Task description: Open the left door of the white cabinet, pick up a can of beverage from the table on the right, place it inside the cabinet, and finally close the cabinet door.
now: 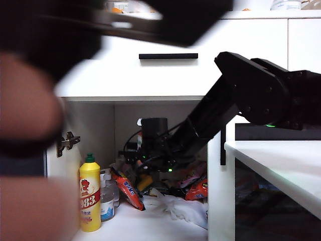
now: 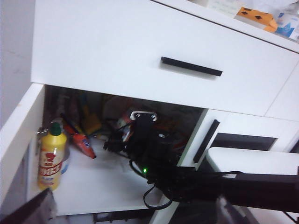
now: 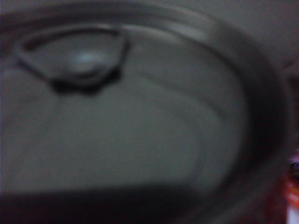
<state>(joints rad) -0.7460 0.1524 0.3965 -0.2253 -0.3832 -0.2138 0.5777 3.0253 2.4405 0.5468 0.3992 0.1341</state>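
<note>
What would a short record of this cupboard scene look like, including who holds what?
Cabinet: white cabinet, left door swung open.
Right gripper: inside the cabinet among the clutter; seems shut on the can of beverage, whose silver top fills its wrist view.
Left gripper: open, nothing in it, blurred close to the exterior camera.
Shelf contents: yellow bottle with green cap, red snack packets.
Table: white tabletop, right of the opening.

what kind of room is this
Probably a home kitchen or utility corner. A white cabinet with black bar handles stands open, its shelf crowded with a yellow bottle, a clear bottle and snack packets. The right arm reaches inside.
</note>
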